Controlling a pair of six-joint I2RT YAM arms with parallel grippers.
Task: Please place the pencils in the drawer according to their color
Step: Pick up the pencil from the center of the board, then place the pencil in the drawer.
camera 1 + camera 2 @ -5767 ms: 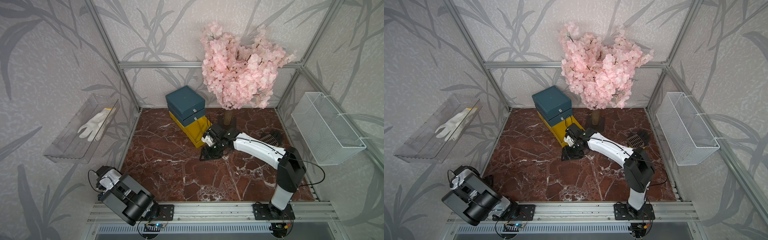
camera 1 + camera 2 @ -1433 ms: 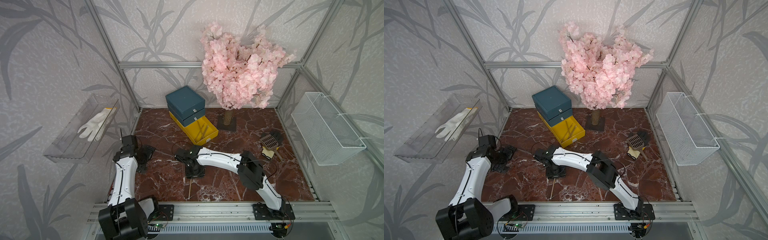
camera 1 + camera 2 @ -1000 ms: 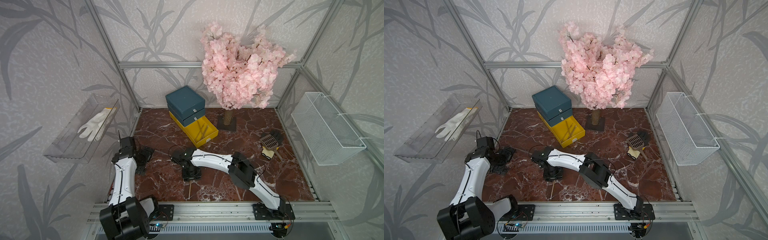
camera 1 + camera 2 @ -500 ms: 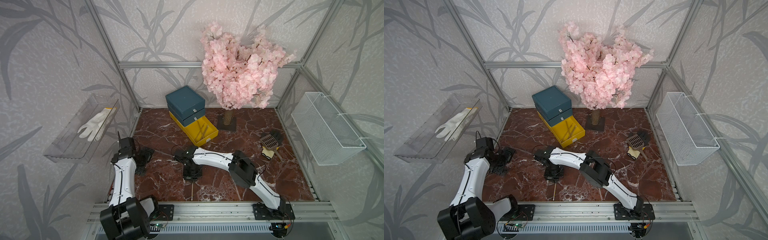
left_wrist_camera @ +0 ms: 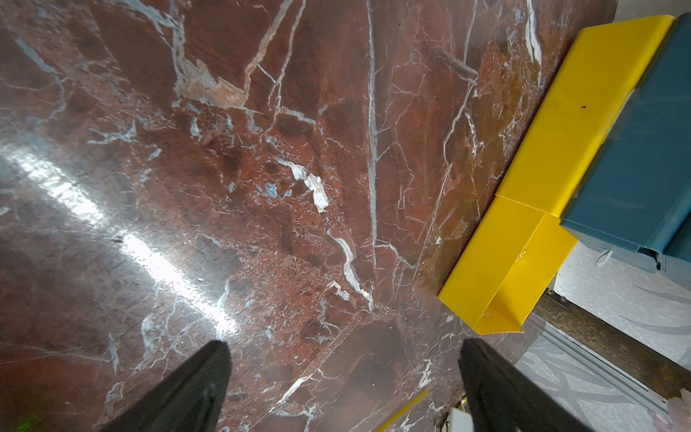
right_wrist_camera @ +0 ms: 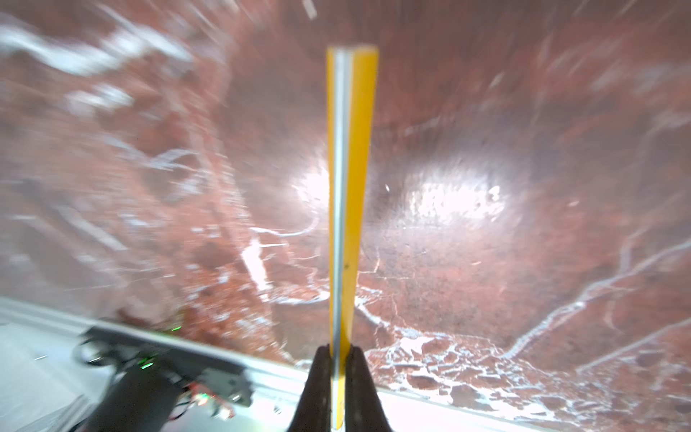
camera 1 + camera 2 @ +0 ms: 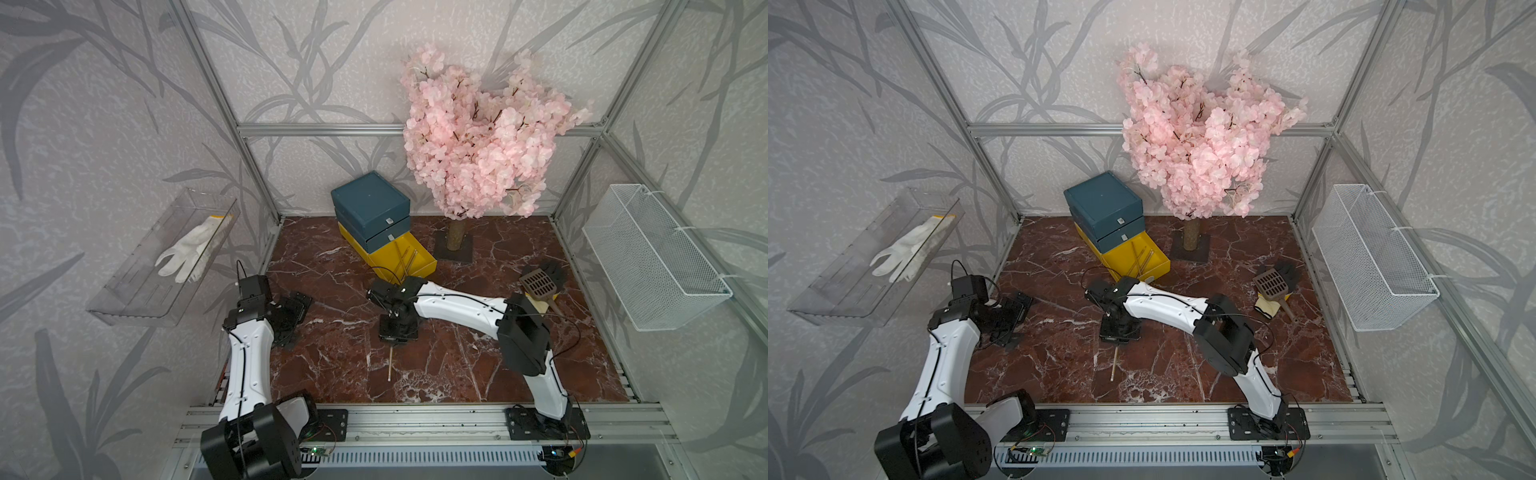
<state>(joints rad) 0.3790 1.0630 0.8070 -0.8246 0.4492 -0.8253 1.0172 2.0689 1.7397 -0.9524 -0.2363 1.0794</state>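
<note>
Pressed together, my right jaws grip a yellow pencil (image 6: 349, 224). In the right wrist view its shaft runs straight out from between the two dark fingertips (image 6: 318, 381), over the red marble tabletop (image 6: 523, 280), which is blurred there. In both top views this pencil (image 7: 390, 363) sticks out from under my right arm (image 7: 457, 307) toward the front rail, near the middle of the tabletop. Whether it touches the marble I cannot tell.

My left jaws stand wide apart above the marble at the left side. The left wrist view shows the side wall of the yellow drawer (image 5: 501, 269) not far from them.

The drawer chest (image 7: 370, 199) is at the back, just beside the pink blossom tree (image 7: 478, 158). Its two teal drawers are closed, each with a small white tab (image 7: 389, 221). If something is written on the tabs, it is too small to read. The yellow drawer at the bottom is pulled out, and a few thin pencils (image 7: 402, 257) lie inside it.
</note>
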